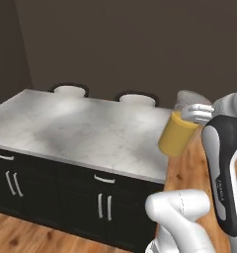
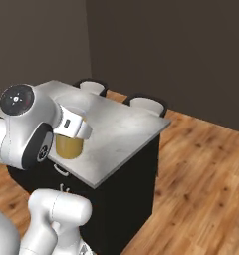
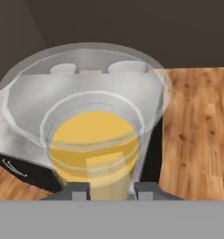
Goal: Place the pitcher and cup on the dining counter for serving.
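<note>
The gripper (image 3: pixel 107 189) was closed on the pitcher (image 1: pixel 176 134), its two dark fingertips (image 3: pixel 75 190) set on either side of the handle at the near edge of the vessel, the jaws only part-way apart with the handle between them. The pitcher hung tilted in the left base view, its clear rim leaning right toward the white hand and its orange-yellow body slanting down to the left. It was at the right end of the bench (image 1: pixel 76 131), at or just past the bench's right edge, with wooden floor (image 1: pixel 189 163) behind its lower part; whether its base touched the marble top could not be told. In the right base view the pitcher (image 2: pixel 69 144) showed below the white wrist, over the near part of the marble top (image 2: pixel 121 134). Looking down from the hand, the orange-yellow content (image 3: pixel 93 140) lay inside the clear wall. Two chairs (image 1: pixel 70 90) stood along the far side of the bench. The black cabinet front (image 1: pixel 66 192) carried silver handles.
</note>
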